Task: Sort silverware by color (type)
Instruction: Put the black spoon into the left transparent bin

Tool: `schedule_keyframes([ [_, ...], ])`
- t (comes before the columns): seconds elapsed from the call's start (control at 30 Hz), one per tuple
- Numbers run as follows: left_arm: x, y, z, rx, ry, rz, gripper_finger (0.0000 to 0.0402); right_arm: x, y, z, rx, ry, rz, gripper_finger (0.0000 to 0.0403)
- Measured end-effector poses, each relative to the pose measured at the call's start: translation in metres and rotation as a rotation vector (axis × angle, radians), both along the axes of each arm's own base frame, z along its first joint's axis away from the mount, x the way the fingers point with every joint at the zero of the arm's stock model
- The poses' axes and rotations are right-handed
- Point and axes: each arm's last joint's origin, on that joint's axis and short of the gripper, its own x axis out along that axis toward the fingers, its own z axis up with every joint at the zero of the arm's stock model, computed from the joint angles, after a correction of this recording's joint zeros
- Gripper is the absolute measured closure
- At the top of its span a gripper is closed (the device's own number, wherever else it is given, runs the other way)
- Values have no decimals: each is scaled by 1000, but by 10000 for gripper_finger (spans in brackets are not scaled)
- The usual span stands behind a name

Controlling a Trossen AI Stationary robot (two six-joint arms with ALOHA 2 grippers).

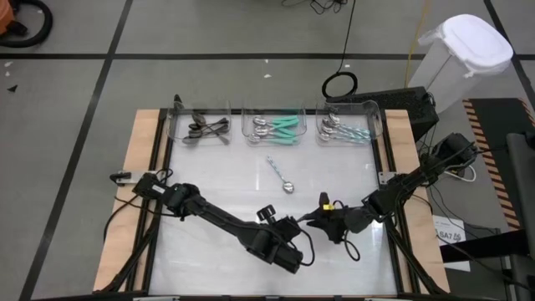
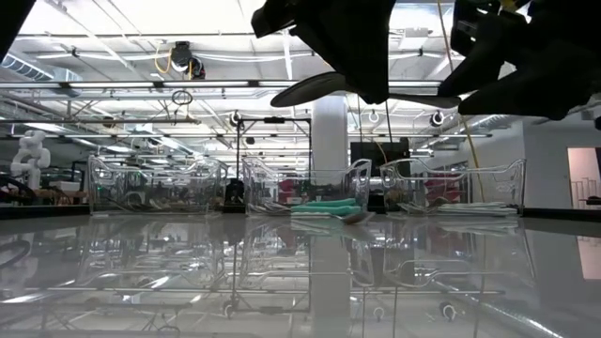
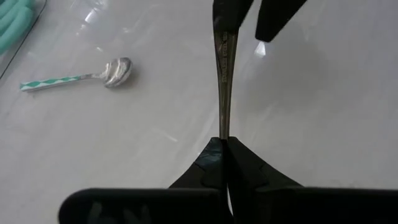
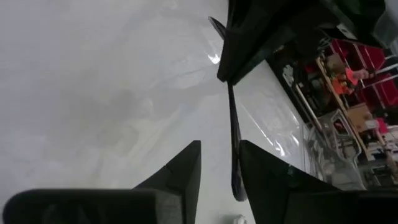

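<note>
A dark spoon (image 3: pixel 224 74) hangs level above the near middle of the table. My left gripper (image 1: pixel 284 227) is shut on it. My right gripper (image 1: pixel 328 217) faces it from the table's right, open. Its two fingers (image 4: pixel 183 174) stand on either side of the handle's free end (image 4: pixel 236 180). Whether one of them touches the handle, I cannot tell. A silver spoon with a green-and-white patterned handle (image 1: pixel 282 176) lies flat on the table, farther back. Other silverware lies in three clear bins along the far edge: dark pieces (image 1: pixel 205 128), teal handles (image 1: pixel 284 130), pale-blue handles (image 1: pixel 347 131). My left gripper pinches the dark spoon's narrow neck (image 3: pixel 224 132) between its two shut fingers, slanting down from the table's left. The handle runs on from the fingertips toward my right gripper, and the bowl (image 2: pixel 310 89) sticks out on the other side. The spoon is level and clear of the table.
The three clear bins (image 1: pixel 173 125), (image 1: pixel 244 117), (image 1: pixel 378 121) stand side by side at the table's far edge. A white lidded container (image 1: pixel 468 50) stands off the table at the back right. Both arms cross the near half of the table.
</note>
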Motion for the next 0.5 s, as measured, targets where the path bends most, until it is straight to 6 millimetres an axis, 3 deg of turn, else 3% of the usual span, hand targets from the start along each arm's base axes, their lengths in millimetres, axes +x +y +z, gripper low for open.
schedule_keyframes([
  [0.27,3,-2,1,-53,-3,-38,399,1,-1,1,-23,-20,-36,311],
  [0.5,5,2,1,-68,2,-33,399,0,-1,0,-15,-11,-16,366],
])
